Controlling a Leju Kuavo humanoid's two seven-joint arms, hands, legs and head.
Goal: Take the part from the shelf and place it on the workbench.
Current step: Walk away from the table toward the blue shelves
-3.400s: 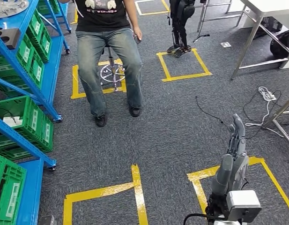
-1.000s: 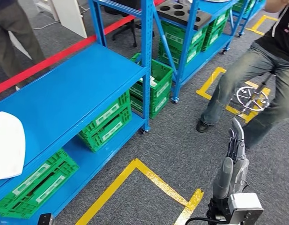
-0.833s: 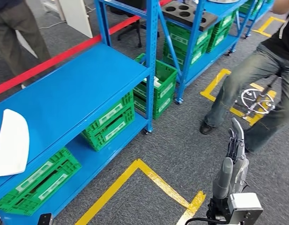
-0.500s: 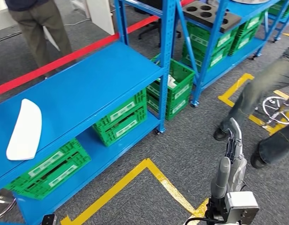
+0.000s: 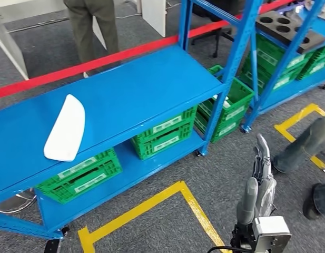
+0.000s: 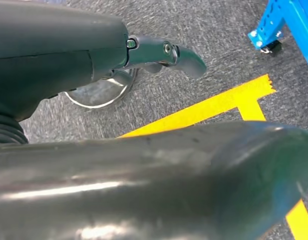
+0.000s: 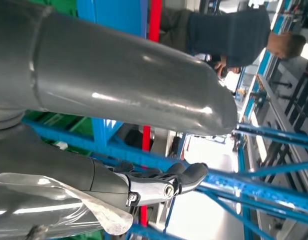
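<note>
Head view has swung left since a moment ago, right hand (image 5: 261,171) raised, fingers apart and empty, left hand (image 6: 107,100) likewise holding nothing, white part (image 5: 65,128) now at frame left on the blue shelf (image 5: 153,89), green crates (image 5: 164,132) beneath, contents unclear.

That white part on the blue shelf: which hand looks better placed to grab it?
Probably the left: the white part lies on the robot's left side, while the right hand is raised far to the right. Both hands look empty.
</note>
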